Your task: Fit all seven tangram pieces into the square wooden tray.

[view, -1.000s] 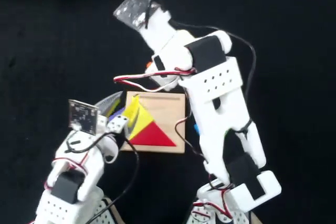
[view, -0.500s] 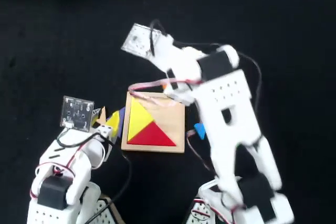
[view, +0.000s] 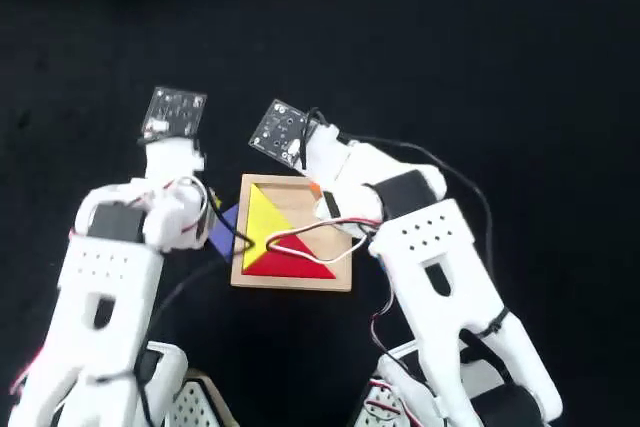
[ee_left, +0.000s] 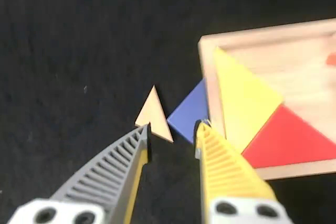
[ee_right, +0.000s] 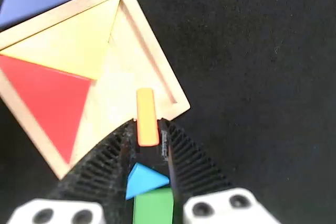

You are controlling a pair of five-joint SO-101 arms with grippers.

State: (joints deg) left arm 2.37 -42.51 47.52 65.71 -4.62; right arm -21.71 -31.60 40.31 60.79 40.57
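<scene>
The square wooden tray (view: 342, 237) holds a yellow triangle (view: 264, 221) and a red triangle (view: 297, 258). My right gripper (ee_right: 147, 126) is shut on an orange piece (ee_right: 146, 114), held on edge just above the tray's bare wood (ee_right: 118, 93) near a corner. In the high view that orange piece (view: 314, 187) sits at the tray's far edge. My left gripper (ee_left: 173, 128) hangs open over the cloth left of the tray. A tan triangle (ee_left: 154, 115) and a blue piece (ee_left: 190, 111) lie just beyond its fingertips, the blue piece (view: 222, 232) touching the tray's left rim (ee_left: 206, 77).
A light blue triangle (ee_right: 143, 178) and a green piece (ee_right: 152, 206) lie on the black cloth beside the tray, seen between my right fingers. Both arms crowd over the tray's left and right sides. Open black cloth stretches all around.
My right arm has come down from the far side to the tray with the orange piece. My left arm pulled back, then stretched out over the loose pieces left of the tray.
</scene>
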